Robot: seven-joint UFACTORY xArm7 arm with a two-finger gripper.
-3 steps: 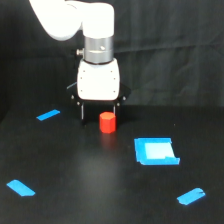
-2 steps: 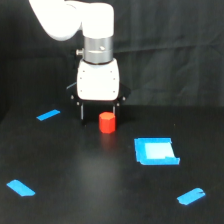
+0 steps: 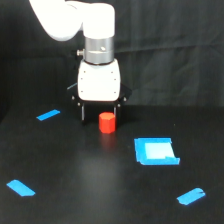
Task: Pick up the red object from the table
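Observation:
The red object (image 3: 107,123) is a short red-orange cylinder standing upright on the black table (image 3: 90,170), just left of centre in the exterior view. My gripper (image 3: 100,114) hangs straight down over it under the white wrist housing. It is open, with one dark finger (image 3: 80,113) to the cylinder's left and the other to its right. The cylinder sits low between them, nearer the right finger. I cannot tell whether either finger touches it. The fingertips are dark against the dark table and hard to make out.
A blue square (image 3: 156,151) lies on the table to the right of the cylinder. Blue tape strips lie at the left (image 3: 48,115), the front left (image 3: 21,188) and the front right (image 3: 191,196). A black curtain hangs behind.
The gripper has come down a little around the red cylinder. The cylinder has stayed in place on the table.

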